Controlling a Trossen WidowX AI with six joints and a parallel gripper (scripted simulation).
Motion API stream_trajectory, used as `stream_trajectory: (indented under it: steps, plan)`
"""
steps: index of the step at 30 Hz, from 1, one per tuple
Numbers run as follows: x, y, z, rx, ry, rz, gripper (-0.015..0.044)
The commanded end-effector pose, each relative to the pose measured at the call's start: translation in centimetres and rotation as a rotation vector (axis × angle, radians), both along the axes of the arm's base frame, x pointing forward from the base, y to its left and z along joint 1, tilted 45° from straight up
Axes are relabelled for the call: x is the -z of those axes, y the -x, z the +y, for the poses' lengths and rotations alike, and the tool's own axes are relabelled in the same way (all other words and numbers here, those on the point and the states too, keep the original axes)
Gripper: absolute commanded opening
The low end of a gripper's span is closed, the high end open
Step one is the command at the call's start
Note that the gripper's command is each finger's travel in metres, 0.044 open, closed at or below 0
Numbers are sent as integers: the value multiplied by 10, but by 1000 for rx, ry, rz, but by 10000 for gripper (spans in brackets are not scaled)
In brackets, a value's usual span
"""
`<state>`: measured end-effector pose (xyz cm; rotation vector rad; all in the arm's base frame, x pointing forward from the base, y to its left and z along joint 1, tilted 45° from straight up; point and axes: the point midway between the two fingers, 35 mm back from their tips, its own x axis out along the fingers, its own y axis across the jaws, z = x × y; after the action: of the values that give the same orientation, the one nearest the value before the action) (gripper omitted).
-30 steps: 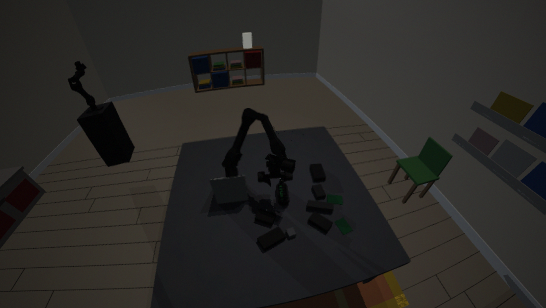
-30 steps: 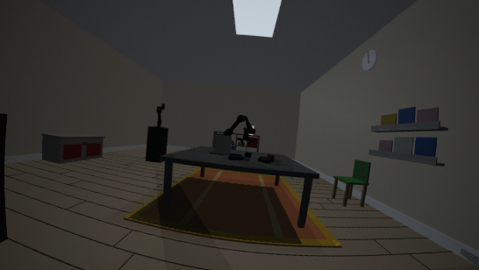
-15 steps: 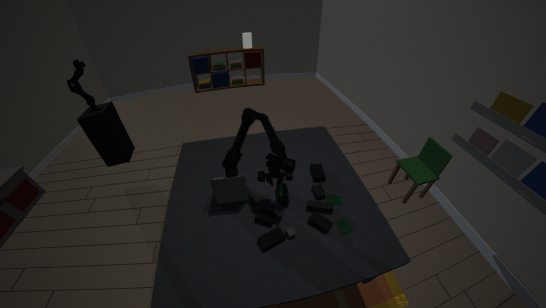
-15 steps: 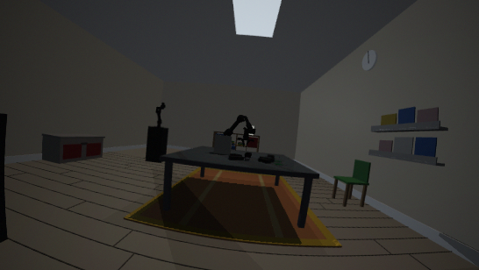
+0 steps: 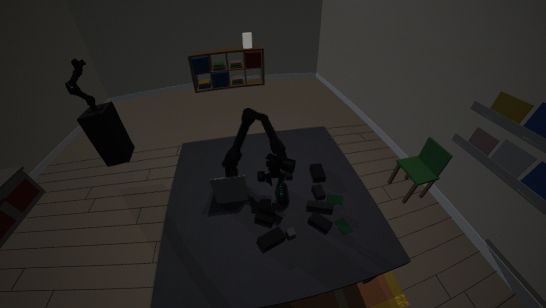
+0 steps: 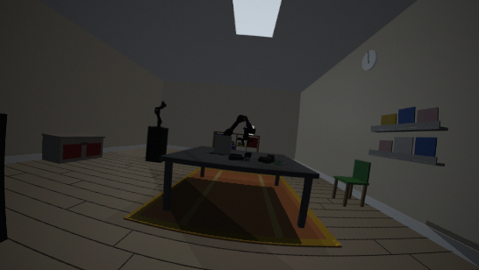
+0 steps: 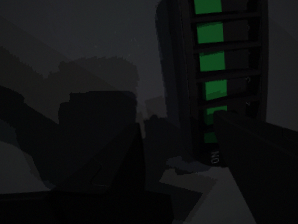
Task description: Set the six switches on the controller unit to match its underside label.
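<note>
Plastic casing, rigid and box-like, is how the controller unit (image 7: pixel 216 63) reads: probably light enough for one arm, smooth-sided and so apt to slip, but unlikely to be fragile. Its long side walls look like the safest hold for tipping it to read the underside label; the rocker tops should be avoided. It lies on the bench (image 5: pixel 350 240) among dark modules, just beside the gripper (image 5: pixel 272 177), whose jaws stand partly apart and appear to hold nothing. The wrist view alone shows the green switch ends (image 7: pixel 212 32) and the printed ON marking. The top view shows the surrounding parts and the grey box (image 5: pixel 229 190). In the exterior view the unit cannot be picked out.
</note>
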<state>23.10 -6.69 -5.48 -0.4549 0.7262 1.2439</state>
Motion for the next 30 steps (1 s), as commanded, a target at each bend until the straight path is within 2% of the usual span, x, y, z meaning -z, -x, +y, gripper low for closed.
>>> stream_trajectory:
  steps: [1,8,9,11,27,28,30]
  plan:
    - [0,0,0,0,0,0,236]
    - [0,0,0,0,0,0,420]
    - [0,0,0,0,0,0,440]
    - [0,0,0,0,0,0,440]
    - [7,-8,59,174,81,-153,20]
    - [5,-8,63,184,79,-166,0]
    - [3,-6,71,203,72,-190,0]
